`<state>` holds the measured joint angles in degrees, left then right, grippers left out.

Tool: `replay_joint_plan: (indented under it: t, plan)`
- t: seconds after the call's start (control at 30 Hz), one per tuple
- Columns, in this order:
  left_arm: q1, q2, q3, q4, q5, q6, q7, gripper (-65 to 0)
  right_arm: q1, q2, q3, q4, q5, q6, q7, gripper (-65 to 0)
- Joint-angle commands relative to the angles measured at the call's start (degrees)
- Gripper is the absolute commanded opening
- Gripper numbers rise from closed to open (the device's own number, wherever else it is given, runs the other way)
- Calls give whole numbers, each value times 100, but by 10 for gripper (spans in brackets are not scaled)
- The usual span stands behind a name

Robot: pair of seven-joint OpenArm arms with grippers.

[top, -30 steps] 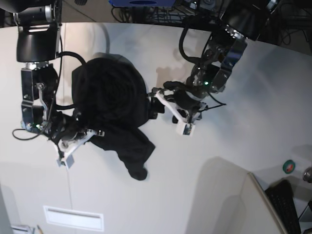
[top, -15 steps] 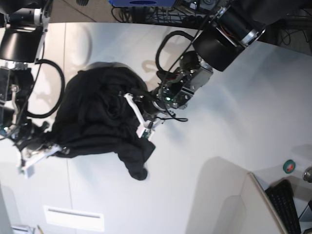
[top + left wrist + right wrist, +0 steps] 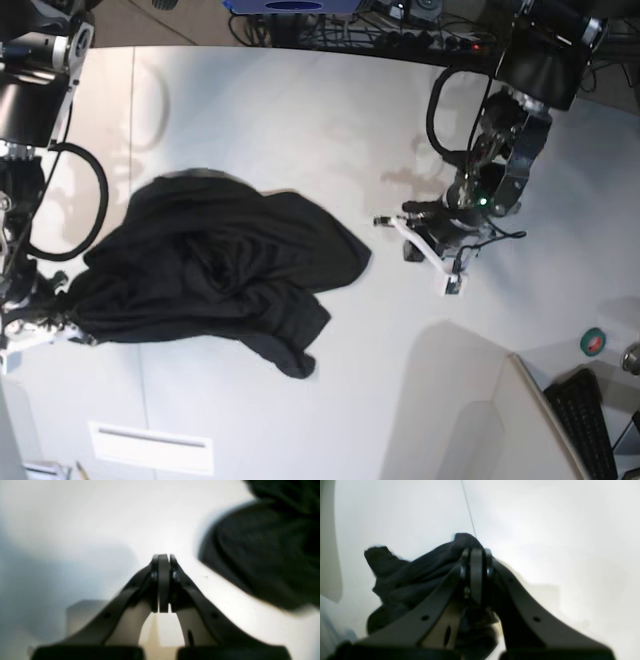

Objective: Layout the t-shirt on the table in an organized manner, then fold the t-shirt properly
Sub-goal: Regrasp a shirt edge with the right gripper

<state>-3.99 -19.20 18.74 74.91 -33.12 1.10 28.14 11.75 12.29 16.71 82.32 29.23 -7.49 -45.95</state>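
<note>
White table [image 3: 300,120], seemingly crumpled black t-shirt [image 3: 220,265]

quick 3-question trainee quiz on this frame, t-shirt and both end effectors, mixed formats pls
1. True or false: the left end effector grips the t-shirt.
2. Which end effector is shut on the cloth? A) left B) right C) both
3. Fill in: the t-shirt lies ____ on the table, not spread flat.

Key
1. False. Its jaws are shut on nothing, and it sits apart from the cloth over bare table.
2. B. The right end effector pinches a dark fold at the shirt's edge.
3. Bunched, in a crumpled heap with folds piled over each other.
</note>
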Motion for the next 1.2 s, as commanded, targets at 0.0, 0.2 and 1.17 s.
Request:
replay_joint_plan:
  t: [0.0, 0.2, 1.17]
  plan:
    - [157, -80, -138, 390, -15, -44, 4, -650, 8, 85, 21, 115, 9, -100, 204, -650]
    - [1344, -212, -1131, 1339, -15, -44, 74, -650, -388, 85, 48, -61, 17, -917, 934, -650]
    - [2487, 17, -3848, 1744, -50, -80, 100, -273, -1935, -416, 786, 537, 263, -574, 521, -116]
